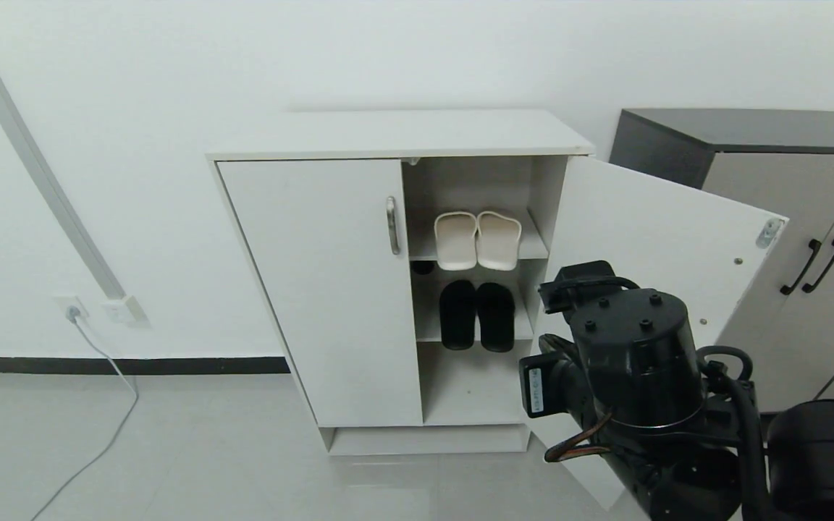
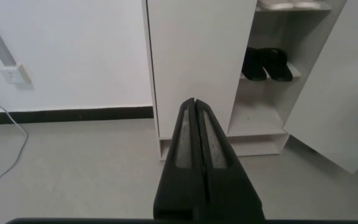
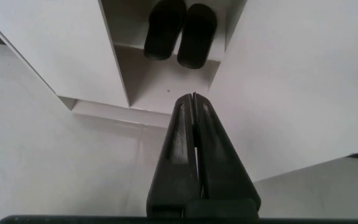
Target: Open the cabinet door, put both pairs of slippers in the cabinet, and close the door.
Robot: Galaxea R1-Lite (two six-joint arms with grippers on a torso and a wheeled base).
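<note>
Both pairs in cabinet, right door open.
white slippers on upper shelf, black slippers on middle shelf. My left fingers and right fingers both clenched, holding nothing, in front of the cabinet.

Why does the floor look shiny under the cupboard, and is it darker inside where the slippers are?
Head view: the glossy floor mirrors the cabinet as a pale glare; the shelf space behind the white slippers is shaded grey. Left wrist view: the black slippers sit in dim shade.
</note>
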